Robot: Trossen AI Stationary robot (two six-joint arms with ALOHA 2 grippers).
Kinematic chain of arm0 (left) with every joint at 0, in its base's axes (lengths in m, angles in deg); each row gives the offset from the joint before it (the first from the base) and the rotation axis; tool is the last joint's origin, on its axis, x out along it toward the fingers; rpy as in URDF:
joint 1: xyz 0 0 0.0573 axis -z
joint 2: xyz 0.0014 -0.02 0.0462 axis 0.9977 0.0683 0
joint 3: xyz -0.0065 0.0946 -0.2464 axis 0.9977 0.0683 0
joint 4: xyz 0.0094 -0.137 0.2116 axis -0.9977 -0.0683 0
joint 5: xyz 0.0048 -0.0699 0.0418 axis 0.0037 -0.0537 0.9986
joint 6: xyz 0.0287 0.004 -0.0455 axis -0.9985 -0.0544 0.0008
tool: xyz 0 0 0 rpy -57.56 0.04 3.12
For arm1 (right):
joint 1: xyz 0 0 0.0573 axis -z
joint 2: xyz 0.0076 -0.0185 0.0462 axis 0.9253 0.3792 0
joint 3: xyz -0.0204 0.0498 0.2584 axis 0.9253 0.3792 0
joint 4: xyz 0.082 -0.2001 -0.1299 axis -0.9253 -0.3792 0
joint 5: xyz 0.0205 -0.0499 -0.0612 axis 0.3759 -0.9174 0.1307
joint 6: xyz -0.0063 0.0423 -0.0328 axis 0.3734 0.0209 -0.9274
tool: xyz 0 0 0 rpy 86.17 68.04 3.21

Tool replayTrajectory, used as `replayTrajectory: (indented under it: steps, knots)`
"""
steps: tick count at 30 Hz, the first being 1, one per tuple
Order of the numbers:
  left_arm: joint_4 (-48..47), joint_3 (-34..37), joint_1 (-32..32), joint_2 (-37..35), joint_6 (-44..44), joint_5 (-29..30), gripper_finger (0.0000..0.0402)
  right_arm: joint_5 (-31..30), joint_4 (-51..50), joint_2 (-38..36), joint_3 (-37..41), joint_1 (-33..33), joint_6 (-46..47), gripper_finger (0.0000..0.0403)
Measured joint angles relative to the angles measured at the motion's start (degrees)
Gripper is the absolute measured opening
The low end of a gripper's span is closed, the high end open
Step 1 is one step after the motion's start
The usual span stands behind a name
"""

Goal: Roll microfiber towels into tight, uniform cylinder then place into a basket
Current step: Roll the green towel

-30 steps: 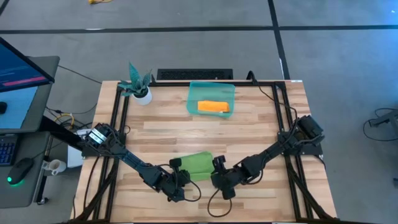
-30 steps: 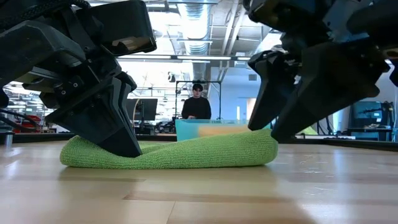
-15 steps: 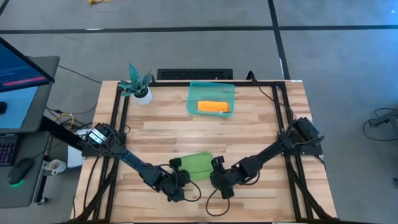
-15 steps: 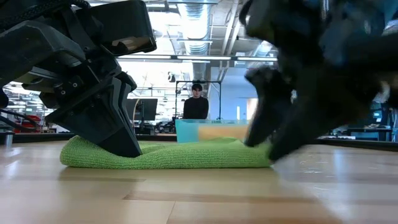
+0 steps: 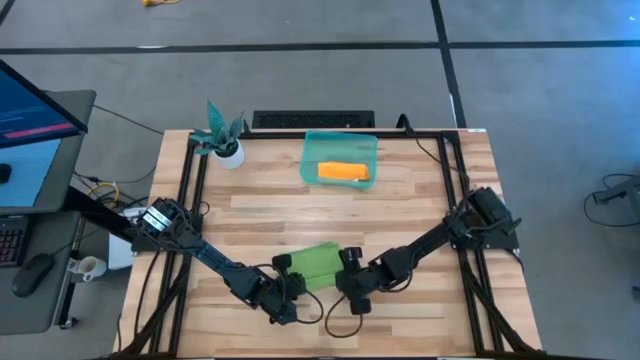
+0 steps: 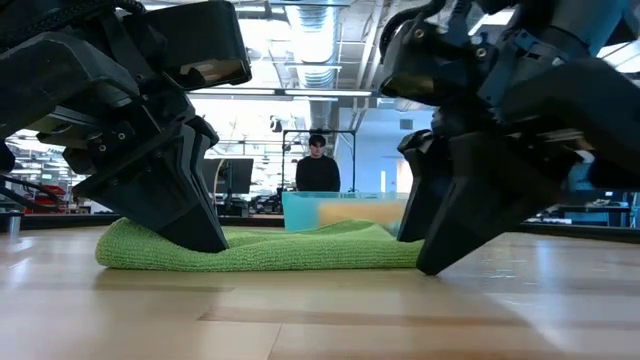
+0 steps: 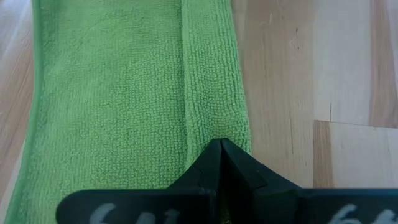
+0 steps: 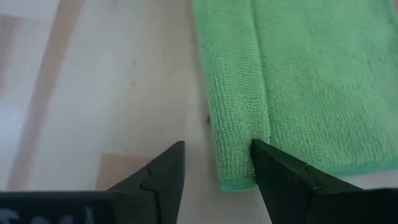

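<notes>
Your left pincer (image 5: 290,297) is pressed together, tips down on the near left end of the green towel (image 5: 318,265), pinning it to the bench (image 5: 420,190); in the left wrist view the joined fingers (image 7: 221,163) meet right at the towel's folded hem (image 7: 214,93). Your right pincer (image 5: 352,290) is spread, sitting at the towel's other end, low on the bench. In the right wrist view one finger (image 8: 273,163) lies on the towel's folded edge strip, the other finger (image 8: 165,169) is over bare wood just beside the towel, so the edge sits between them, not pinched. In the low view the towel (image 6: 290,247) lies flat between the two pincers, the left pincer (image 6: 205,235) pressing into it, the right pincer (image 6: 425,250) touching down at its end; the cloth bunches up slightly next to the right one. The basket (image 5: 340,160) is well beyond both pincers, at the far side of the bench, with the orange towel (image 5: 343,172) rolled up inside it. A potted plant (image 5: 222,135) stands near the basket, off toward your left arm's side. A person (image 6: 317,168) shows in the room behind, past the basket (image 6: 340,208).
</notes>
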Motion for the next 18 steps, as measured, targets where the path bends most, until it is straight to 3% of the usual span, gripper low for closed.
replayTrajectory:
  steps: [7, 18]
  knots:
    - [0.21, 0.02, 0.0, 0.0, -0.37, 0.02, 0.0018, 0.23, -0.43, 0.08, 0.07, 1.27, 2.91, 0.0178]
    - [0.91, 0.02, 0.13, 0.08, -2.23, -0.62, 0.0134, 1.81, -0.87, 0.08, 0.12, 2.11, 8.38, 0.0031]
